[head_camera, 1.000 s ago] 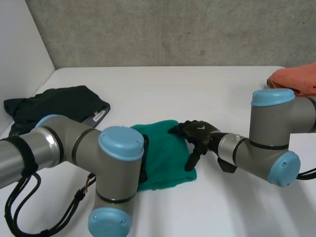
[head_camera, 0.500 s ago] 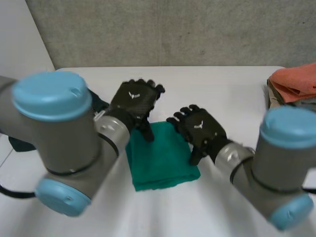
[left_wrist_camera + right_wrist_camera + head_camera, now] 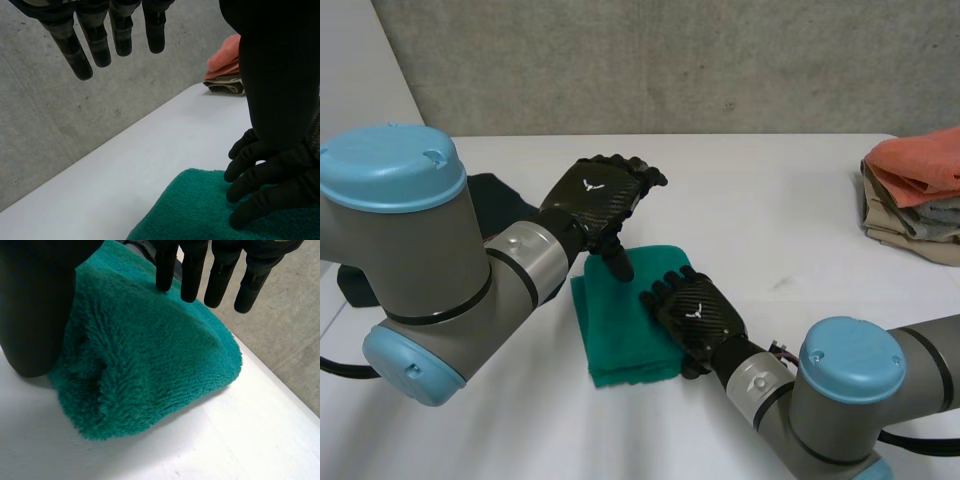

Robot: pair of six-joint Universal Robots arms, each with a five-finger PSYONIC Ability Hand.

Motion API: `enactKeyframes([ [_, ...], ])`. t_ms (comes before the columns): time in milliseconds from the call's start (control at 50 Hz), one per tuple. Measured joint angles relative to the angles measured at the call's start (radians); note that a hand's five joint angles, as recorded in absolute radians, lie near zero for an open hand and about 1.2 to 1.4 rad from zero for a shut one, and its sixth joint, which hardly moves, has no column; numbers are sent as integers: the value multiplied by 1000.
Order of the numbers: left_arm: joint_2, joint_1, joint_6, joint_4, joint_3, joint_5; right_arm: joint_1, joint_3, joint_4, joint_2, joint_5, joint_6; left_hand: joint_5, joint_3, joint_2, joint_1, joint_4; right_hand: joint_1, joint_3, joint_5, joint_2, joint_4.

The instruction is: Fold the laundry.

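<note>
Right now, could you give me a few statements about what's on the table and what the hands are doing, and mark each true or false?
1. The right hand rests on the green towel. True.
2. The left hand grips the towel. False: it is open, its fingers straight in the air.
3. The towel lies spread out in one layer. False: it is folded.
4. An orange cloth tops the pile at the table's right. True.
5. The dark garment lies on that pile. False: it lies at the table's left, behind the left arm.
</note>
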Motion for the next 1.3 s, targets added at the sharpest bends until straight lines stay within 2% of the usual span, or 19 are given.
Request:
enactKeyframes([
  [100, 0, 5, -2, 1, -1, 0, 0, -26, 0, 17, -3, -5, 0, 0, 0, 0, 0, 102, 94, 5, 95, 94],
  [400, 2, 8, -3, 2, -10, 0, 1, -79, -9, 44, -22, -2, 0, 0, 0, 0, 0, 142, 140, 123, 142, 141],
  [500, 3, 7, -3, 2, -15, 0, 1, -109, -9, 64, -23, -1, 0, 0, 0, 0, 0, 414, 412, 383, 427, 409],
  [540, 3, 7, -3, 3, -18, 1, 1, -124, -9, 69, -24, 2, 0, 0, 0, 0, 0, 639, 670, 639, 699, 667],
  [580, 4, 7, -3, 3, -19, 1, 1, -136, -9, 71, -27, 4, 0, 0, 0, 0, 0, 693, 780, 747, 800, 790],
  [840, 15, 9, -3, 4, -12, 2, -31, -243, 12, 60, -54, 11, 0, 0, 0, 0, 0, 693, 794, 756, 804, 835],
  [920, 17, 7, -2, 5, -5, 4, -99, -268, 35, 42, -73, 9, 0, 0, 0, 0, 0, 693, 794, 756, 804, 835],
  [1120, 17, -7, -2, 6, 38, 7, -302, -421, 46, 14, -197, 31, 0, 0, 0, 0, 0, 693, 800, 756, 804, 837],
  [1200, 15, -18, -3, 6, 64, 7, -369, -564, 27, 18, -214, 114, 0, 0, 0, 0, 0, 693, 804, 756, 804, 840],
  [1300, 16, -32, -4, 5, 84, 6, -466, -731, -25, 25, -192, 284, 0, 0, 0, 0, 0, 693, 805, 756, 804, 840],
])
